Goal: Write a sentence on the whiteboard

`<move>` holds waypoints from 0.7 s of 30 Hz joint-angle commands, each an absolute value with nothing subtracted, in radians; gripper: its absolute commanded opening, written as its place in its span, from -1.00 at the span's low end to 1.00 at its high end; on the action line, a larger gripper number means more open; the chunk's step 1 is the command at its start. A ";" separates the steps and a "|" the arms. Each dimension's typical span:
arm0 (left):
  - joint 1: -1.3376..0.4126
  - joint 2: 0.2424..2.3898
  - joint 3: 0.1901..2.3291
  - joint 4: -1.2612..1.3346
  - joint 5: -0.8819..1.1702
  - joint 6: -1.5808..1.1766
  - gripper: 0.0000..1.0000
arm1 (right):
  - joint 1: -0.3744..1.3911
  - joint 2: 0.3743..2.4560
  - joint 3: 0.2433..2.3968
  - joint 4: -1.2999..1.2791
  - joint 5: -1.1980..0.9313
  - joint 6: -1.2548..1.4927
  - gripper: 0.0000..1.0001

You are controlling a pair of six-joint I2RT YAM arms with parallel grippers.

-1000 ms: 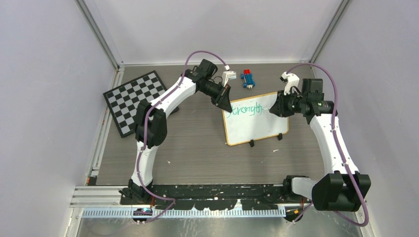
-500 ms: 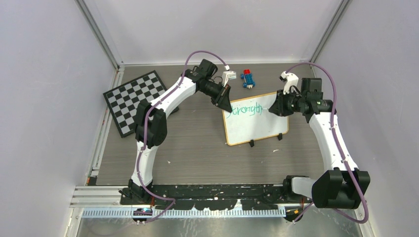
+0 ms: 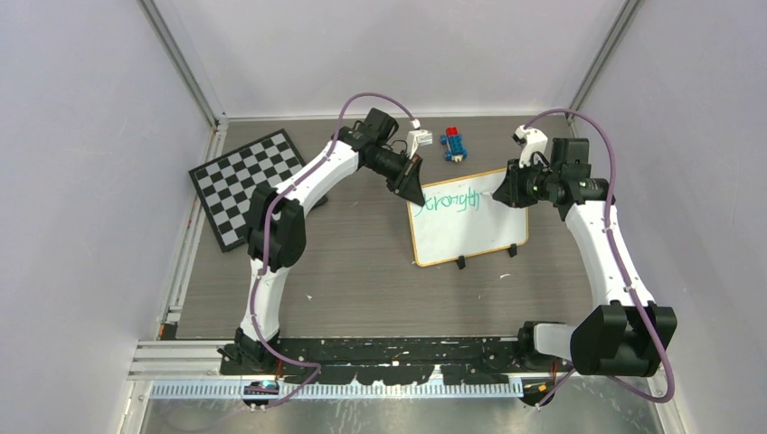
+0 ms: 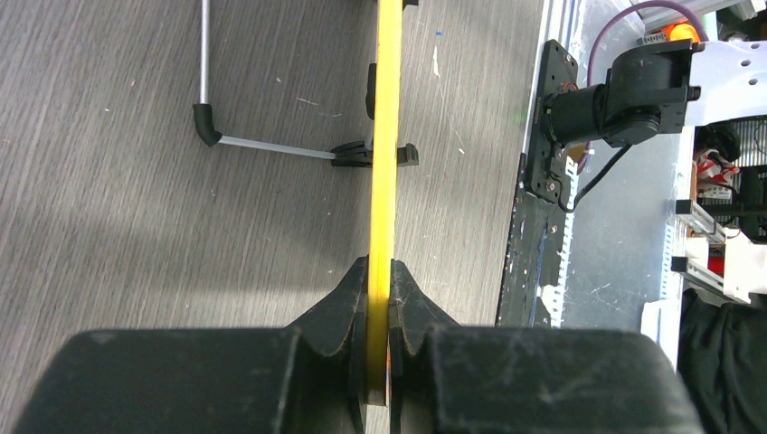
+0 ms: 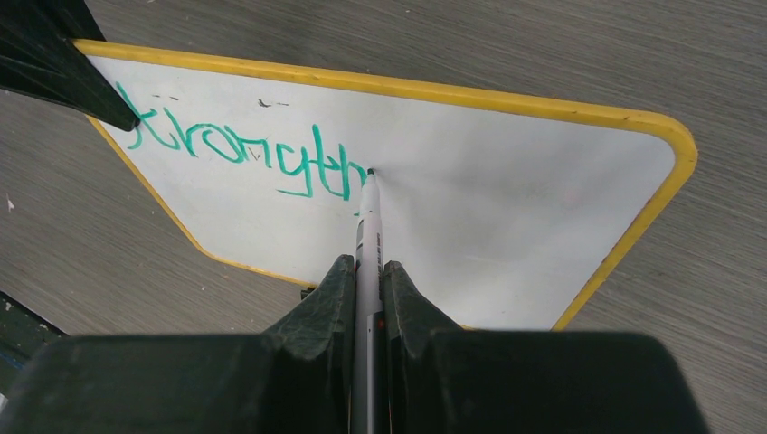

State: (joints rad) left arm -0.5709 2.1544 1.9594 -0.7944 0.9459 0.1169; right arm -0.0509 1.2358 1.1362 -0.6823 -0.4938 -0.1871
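The whiteboard [image 3: 466, 231], white with a yellow-tan frame, stands tilted on the table right of centre. My left gripper [image 3: 412, 193] is shut on its upper left corner; the left wrist view shows the frame edge [image 4: 384, 136] pinched between the jaws of the left gripper [image 4: 380, 271]. My right gripper [image 5: 366, 267] is shut on a white marker [image 5: 367, 226]. The marker's tip touches the whiteboard [image 5: 506, 217] just right of the last letter. The sentence [image 5: 244, 154] is one line of green handwriting reading roughly "Strength". From above, the right gripper [image 3: 506, 190] sits at the board's upper right.
A black-and-white checkerboard [image 3: 246, 183] lies at the far left. Blue and red toy blocks [image 3: 454, 145] and a small white object [image 3: 419, 140] sit behind the whiteboard. A thin metal stand leg [image 4: 213, 127] and black clips [image 3: 460, 263] support the board. Enclosure walls surround the table.
My right wrist has shifted slightly toward the back of the table, marker still in its grip. The left arm and the whiteboard have not moved.
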 commanded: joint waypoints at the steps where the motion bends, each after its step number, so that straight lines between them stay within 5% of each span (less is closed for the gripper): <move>1: -0.583 2.153 1.985 -0.817 0.909 0.148 -1.00 | -0.051 1.248 1.168 -0.638 -0.470 -0.187 -0.99; 21: -0.582 2.158 1.987 -0.816 0.907 0.144 -1.00 | -0.049 1.225 1.094 -0.666 -0.445 -0.215 -0.99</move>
